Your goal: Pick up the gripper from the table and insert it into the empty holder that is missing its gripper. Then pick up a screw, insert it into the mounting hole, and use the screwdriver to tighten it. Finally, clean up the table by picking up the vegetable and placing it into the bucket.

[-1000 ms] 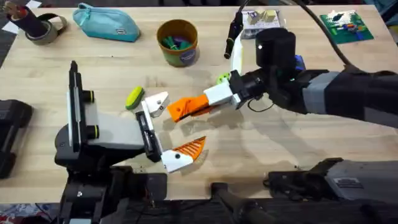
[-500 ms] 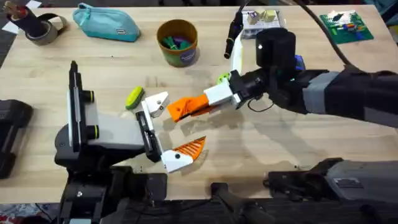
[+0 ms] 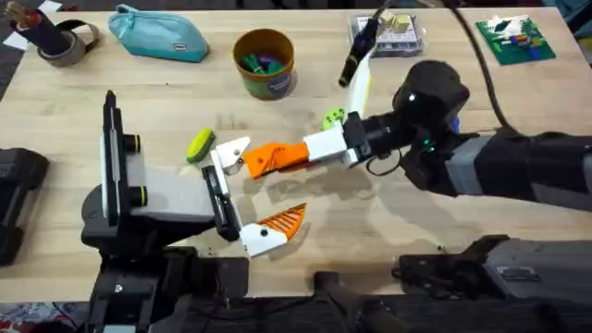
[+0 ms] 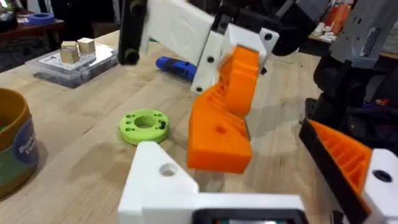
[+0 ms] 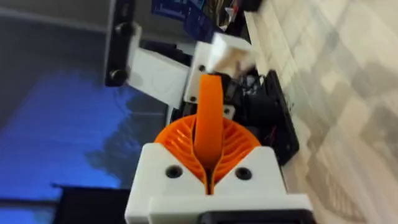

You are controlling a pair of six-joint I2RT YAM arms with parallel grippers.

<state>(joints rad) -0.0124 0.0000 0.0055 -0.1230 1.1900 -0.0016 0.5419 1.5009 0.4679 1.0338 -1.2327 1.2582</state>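
orange ribbed gripper (image 3: 262, 159) sits clamped in the right pincer (image 3: 277, 157), its tip touching the empty white holder (image 3: 233, 151) on the stand's black rail (image 3: 218, 194). left pincer: can't tell. farther back, the blue screwdriver (image 4: 176, 67) lies on the worktop (image 3: 370, 231), bucket (image 3: 265, 63) nearer.

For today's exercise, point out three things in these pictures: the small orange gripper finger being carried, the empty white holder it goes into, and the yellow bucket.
the gripper (image 4: 219, 127): left wrist view, on its flat orange side face.
the holder (image 4: 163, 180): left wrist view, on its white top beside the mounting hole.
the bucket (image 3: 268, 85): overhead view, on its outer wall.
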